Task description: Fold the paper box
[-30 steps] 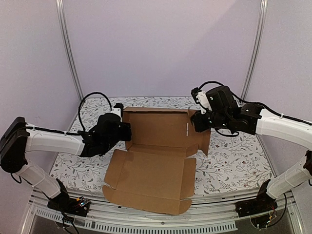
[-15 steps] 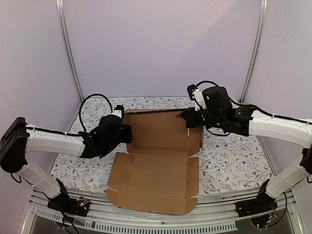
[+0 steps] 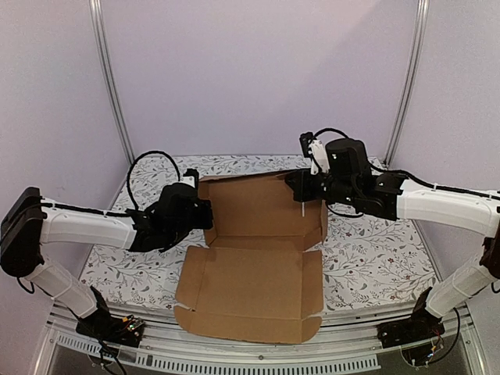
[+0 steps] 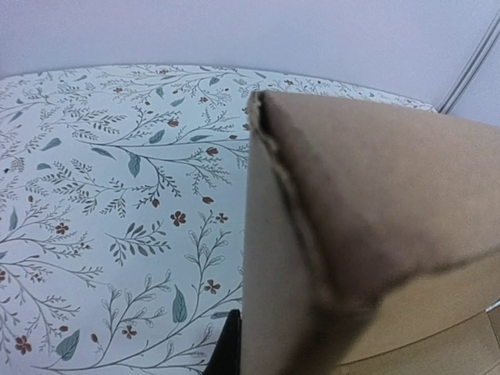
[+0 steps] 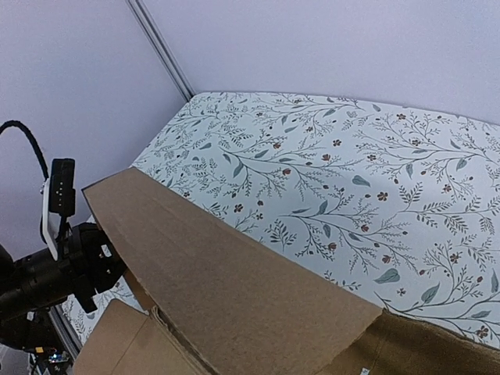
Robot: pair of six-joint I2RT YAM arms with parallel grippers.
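Seen from above, a flat brown paper box (image 3: 250,273) is lying open in the middle of a table (image 3: 375,250) covered in a leafy flower print. The near half of the box is resting flat and reaching toward the table's front edge. The far half is standing up as a back wall between the two arms.

On the left, the left claw (image 3: 205,215) is reaching in sideways and meeting the left end of that upright wall, well above the fold. It is pinched nearly closed on the cardboard there. In the left wrist view, a raised cardboard corner (image 4: 367,234) is filling the right side of the picture. A sliver of one dark finger (image 4: 226,351) is showing just beside its edge at the bottom, with the flowered table (image 4: 101,195) spreading out to the left.

On the right, the right claw (image 3: 301,191) is hovering at the top right corner of the upright wall, touching the side flap there. Its jaws are fully closed. Whether any cardboard is caught between them cannot be told. In the right wrist view, a slanting cardboard panel (image 5: 234,305) is crossing the lower part of the picture, hiding the fingers.
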